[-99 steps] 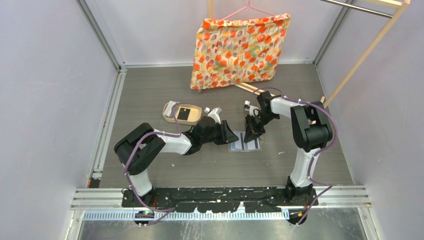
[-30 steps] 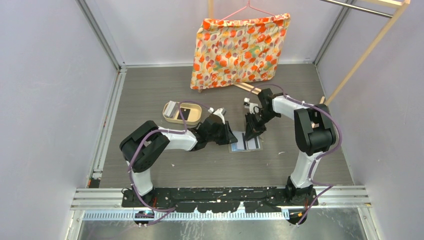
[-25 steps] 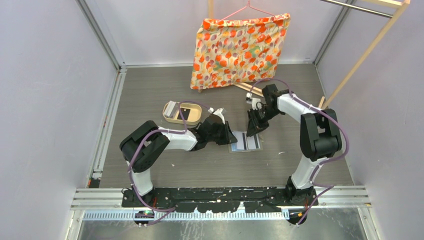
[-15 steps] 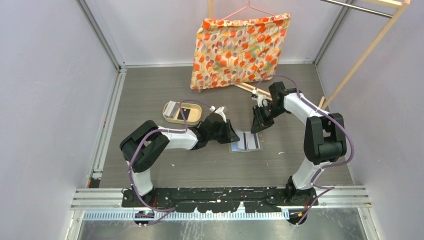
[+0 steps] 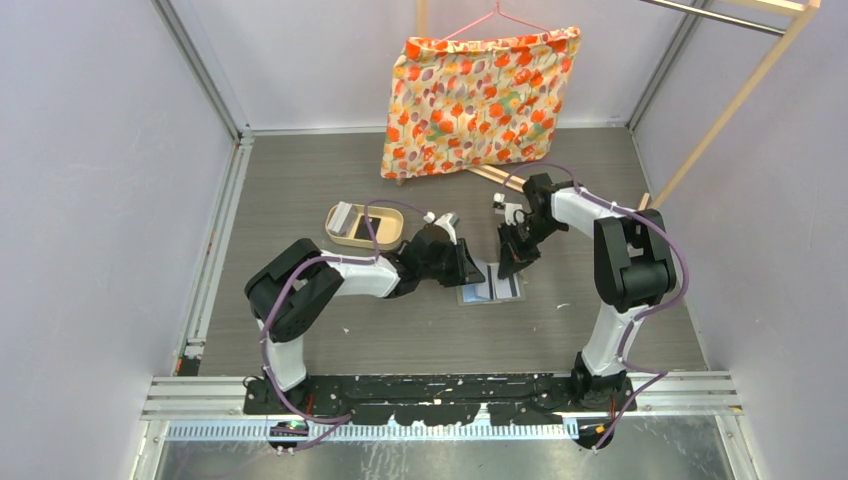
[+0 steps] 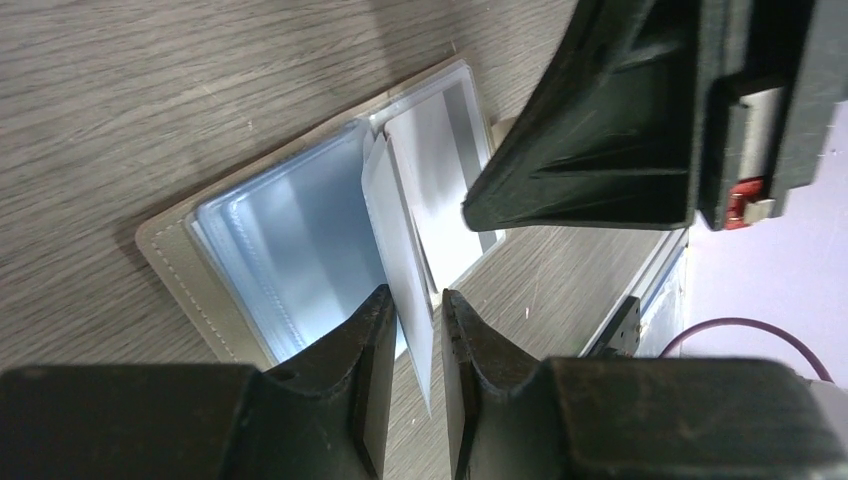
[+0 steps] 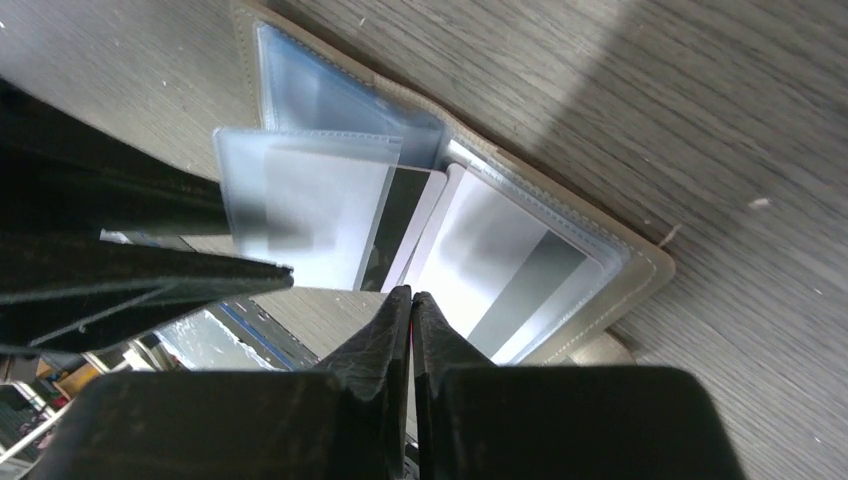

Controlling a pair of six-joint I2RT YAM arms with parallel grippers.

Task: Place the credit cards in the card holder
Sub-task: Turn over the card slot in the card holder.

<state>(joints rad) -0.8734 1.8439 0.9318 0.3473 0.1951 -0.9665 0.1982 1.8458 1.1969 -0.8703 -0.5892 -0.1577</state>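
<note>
Leftmost on the wood-grain table (image 5: 300, 330): tan oval tray (image 5: 352, 241), with a pale card (image 5: 344, 214) lying in its left end.

Next, left gripper (image 6: 415, 295): reaches in low from the left. Stands with fingers a narrow gap apart and a clear pocket leaf (image 6: 390, 230) between them. Cannot tell whether pinching the leaf or only flanking it.

Card holder (image 6: 165, 255): lies open and flat on the table, just right of the tray, between the two grippers. Shows, from the right wrist, that leaf lifted off the other pockets, with a white card (image 7: 420, 215) bearing a dark stripe slid partly into it. Carries a second card (image 7: 490, 270), grey-striped, in the right-hand pocket.

Rightmost, right gripper (image 7: 408, 297): points down over the holder's right half. Has fingers pressed together, tips just beside the protruding edge of the white card.
</note>
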